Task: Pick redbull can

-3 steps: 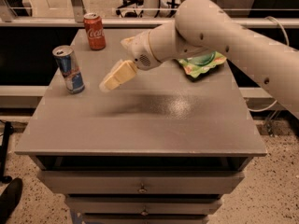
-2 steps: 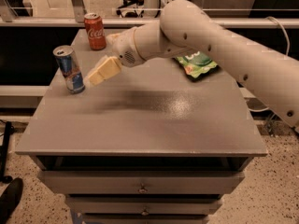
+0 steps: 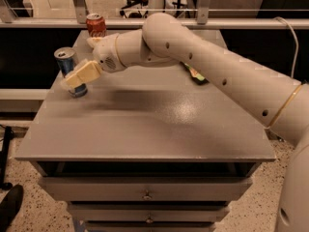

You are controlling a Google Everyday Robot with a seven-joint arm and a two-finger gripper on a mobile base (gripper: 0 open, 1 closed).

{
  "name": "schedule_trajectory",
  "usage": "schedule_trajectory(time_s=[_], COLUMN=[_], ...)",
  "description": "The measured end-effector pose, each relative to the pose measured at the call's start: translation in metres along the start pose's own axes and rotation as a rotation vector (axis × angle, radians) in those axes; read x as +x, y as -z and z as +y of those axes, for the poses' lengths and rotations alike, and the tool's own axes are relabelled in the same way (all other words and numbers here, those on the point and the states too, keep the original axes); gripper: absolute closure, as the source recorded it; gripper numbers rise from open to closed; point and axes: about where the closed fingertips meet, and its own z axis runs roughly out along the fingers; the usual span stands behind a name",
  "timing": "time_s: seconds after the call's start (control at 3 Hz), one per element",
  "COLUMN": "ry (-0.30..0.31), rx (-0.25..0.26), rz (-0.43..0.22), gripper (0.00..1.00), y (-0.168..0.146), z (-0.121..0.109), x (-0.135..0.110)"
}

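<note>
Pincer (image 3: pixel 73 79), grip unclear, across blue-and-silver redbull can (image 3: pixel 65 61); red can (image 3: pixel 96 25) behind, label unreadable

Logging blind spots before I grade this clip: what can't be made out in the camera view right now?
Camera view, all three:
Redbull can: its middle is covered by the end effector, in front of it near the table's left edge; contact unclear.
Green packet: mostly hidden behind the arm.
Dark object on the floor: cut off by the bottom-left corner.
</note>
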Motion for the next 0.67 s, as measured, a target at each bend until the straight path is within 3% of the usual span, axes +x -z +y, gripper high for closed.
schedule_trajectory(time_s=[0.33, 0.67], ry=[-0.025, -0.043], rx=[-0.007, -0.025], rz=[-0.029, -0.052], gripper=[0.00, 0.18], y=[-0.016, -0.032], z=[0.003, 0.006], x=[0.007, 0.012])
